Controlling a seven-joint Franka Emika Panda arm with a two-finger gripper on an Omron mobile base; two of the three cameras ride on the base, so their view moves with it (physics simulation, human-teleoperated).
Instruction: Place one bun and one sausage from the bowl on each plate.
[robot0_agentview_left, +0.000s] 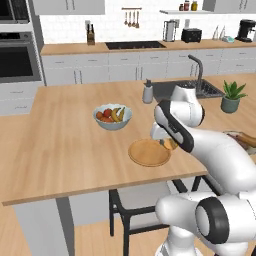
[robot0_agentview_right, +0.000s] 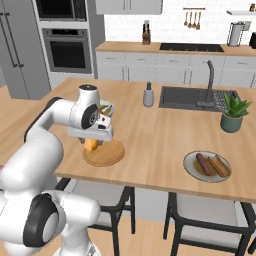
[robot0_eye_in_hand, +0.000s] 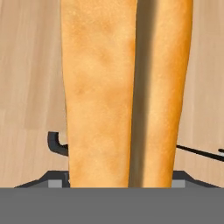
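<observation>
My gripper (robot0_agentview_right: 93, 142) is shut on a golden-tan bun (robot0_agentview_right: 91, 145), which hangs level just above the near-left part of the tan wooden plate (robot0_agentview_right: 107, 155). In the hand view the bun (robot0_eye_in_hand: 122, 87) runs lengthwise up the picture over the wood. From the left base view the bun (robot0_agentview_left: 170, 144) peeks out under my hand at the right rim of the tan plate (robot0_agentview_left: 147, 153). Far to the right, the pale grey plate (robot0_agentview_right: 190, 167) carries one sausage (robot0_agentview_right: 202, 163) and one bun (robot0_agentview_right: 219, 165). The dark wooden bowl is out of view.
A white fruit bowl (robot0_agentview_left: 112, 118) stands behind the tan plate. A soap dispenser (robot0_agentview_right: 148, 94), the sink (robot0_agentview_right: 190, 97) with its tap and a potted plant (robot0_agentview_right: 232, 113) sit further back. Dark chairs (robot0_agentview_right: 192, 220) stand under the counter's near edge.
</observation>
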